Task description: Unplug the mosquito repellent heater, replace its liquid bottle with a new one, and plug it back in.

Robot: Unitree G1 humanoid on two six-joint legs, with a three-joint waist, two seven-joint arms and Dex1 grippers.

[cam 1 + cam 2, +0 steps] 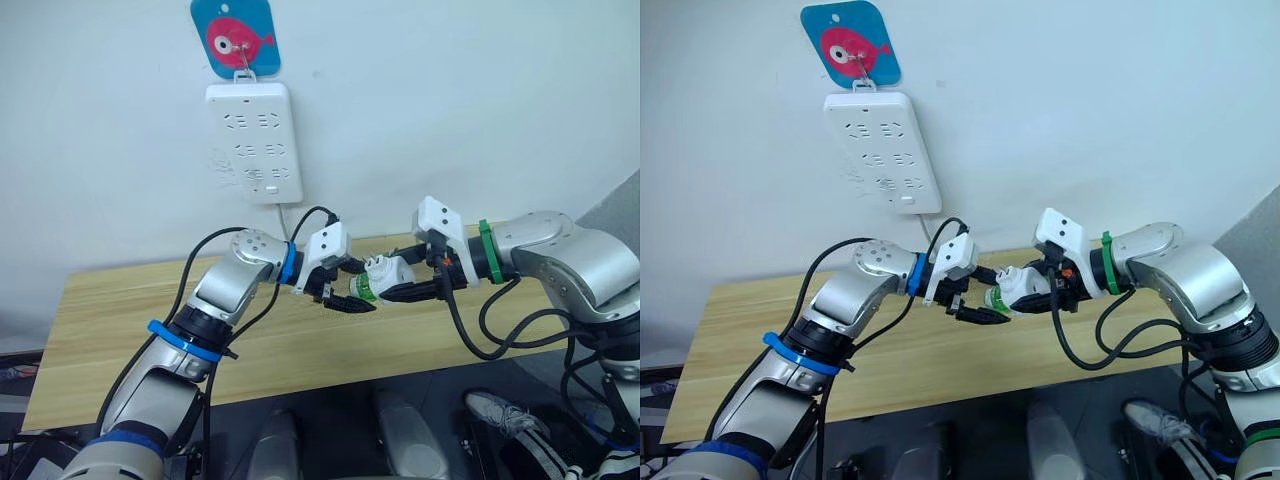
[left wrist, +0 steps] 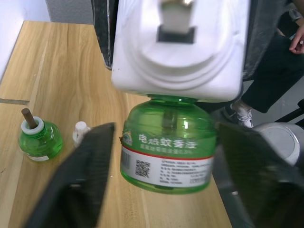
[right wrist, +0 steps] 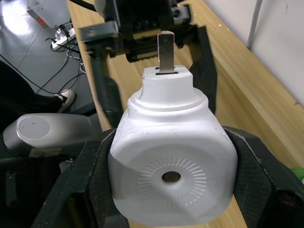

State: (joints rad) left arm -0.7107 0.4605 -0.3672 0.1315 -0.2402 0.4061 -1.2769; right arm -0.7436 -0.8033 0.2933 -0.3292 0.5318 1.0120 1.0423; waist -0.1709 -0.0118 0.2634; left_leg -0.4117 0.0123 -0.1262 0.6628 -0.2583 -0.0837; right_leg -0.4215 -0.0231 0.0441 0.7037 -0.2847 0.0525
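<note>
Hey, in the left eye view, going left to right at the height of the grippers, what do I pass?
Left gripper → green bottle → white heater → right gripper, shut on the heater.

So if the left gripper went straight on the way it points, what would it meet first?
The green bottle screwed into the white heater. It already sits between the left gripper's open fingers, while the right gripper clamps the heater.
</note>
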